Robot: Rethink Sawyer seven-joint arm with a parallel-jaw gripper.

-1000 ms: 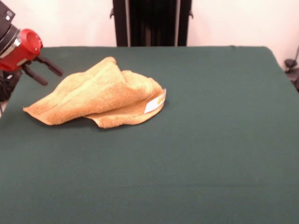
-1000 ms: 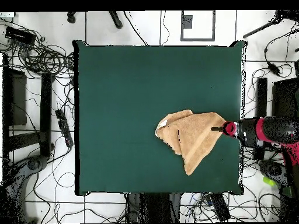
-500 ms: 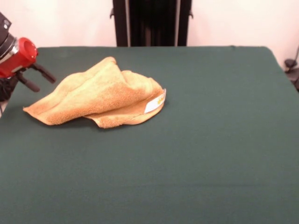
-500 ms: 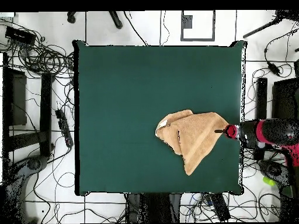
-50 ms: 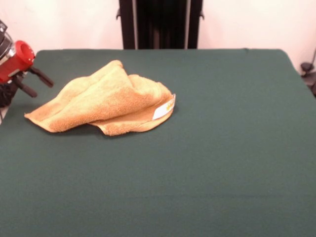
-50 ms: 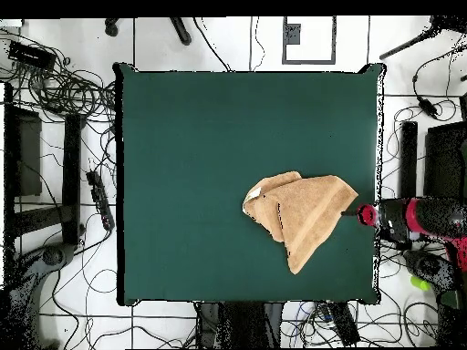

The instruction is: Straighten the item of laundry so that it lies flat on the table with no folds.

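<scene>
arm (image 5: 11, 58) cut off at left edge

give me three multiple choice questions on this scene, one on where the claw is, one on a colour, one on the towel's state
1. Where is the claw?
A. over the table's middle
B. at the table's edge, beside the towel, apart from it
C. clamped on the towel

2. What colour is the table?
A. dark green
B. white
C. red

3. How does the towel lie?
A. flat and spread out
B. rolled into a tube
C. folded over itself

Answers: 1 B, both views show the open claw off the towel's corner with a gap between them. 2 A, the top is dark green throughout. 3 C, one layer overlaps another, with the white tag at the lower edge.
</scene>
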